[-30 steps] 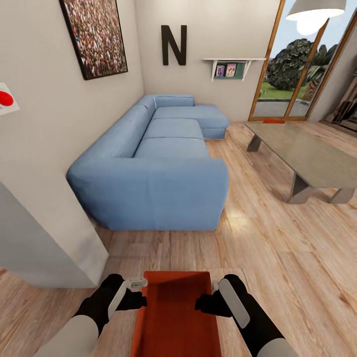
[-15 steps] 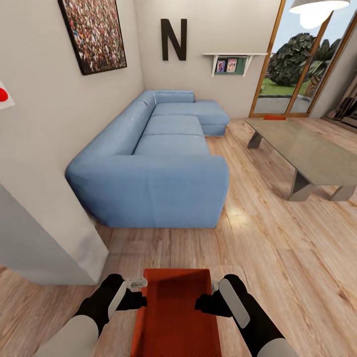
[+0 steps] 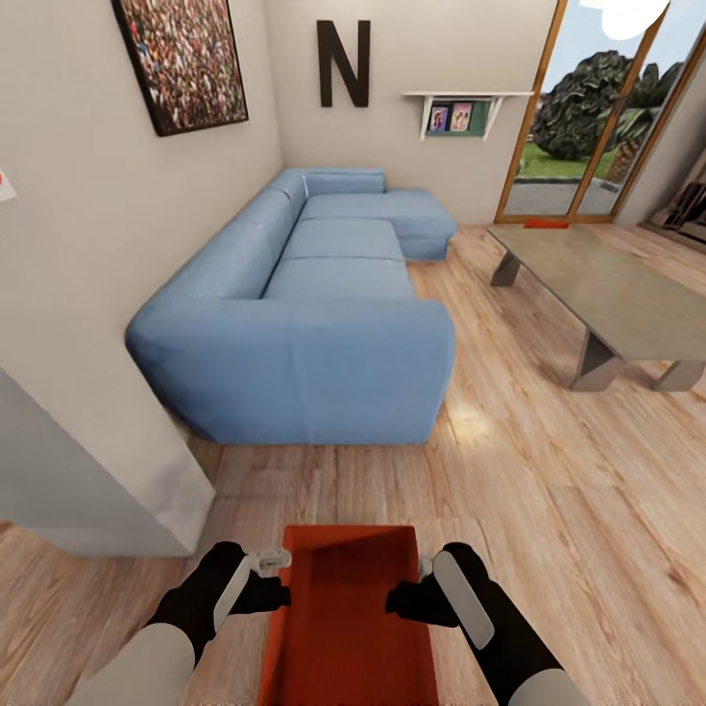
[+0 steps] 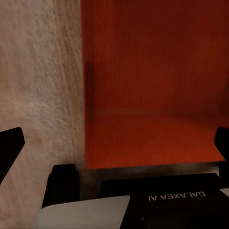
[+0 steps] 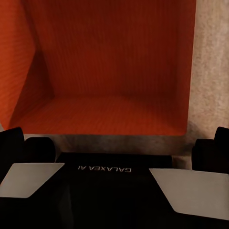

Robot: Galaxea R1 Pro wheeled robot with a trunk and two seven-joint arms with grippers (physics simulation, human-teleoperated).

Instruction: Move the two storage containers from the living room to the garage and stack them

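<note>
One orange-red storage container (image 3: 348, 613) stands in front of me on the light wood planks of the living room. My left gripper (image 3: 267, 579) is at its left wall and my right gripper (image 3: 424, 579) at its right wall. Both wrist views look down into the ribbed container (image 4: 152, 86) (image 5: 109, 71). In them the left gripper (image 4: 116, 143) and right gripper (image 5: 117, 138) have their fingers spread wide, open, with nothing pinched between them. The other container (image 3: 545, 224) is a small orange-red shape on the floor by the glass doors, far away.
A blue sectional sofa (image 3: 314, 314) stands straight ahead against the left wall. A low grey coffee table (image 3: 608, 304) is at the right. A wall corner (image 3: 98, 471) juts in at the near left. A strip of plank floor runs between sofa and table.
The whole picture has shifted slightly, with the room sliding up the view, so the camera has moved. The container slides up too, while both grippers keep the same places relative to me.
</note>
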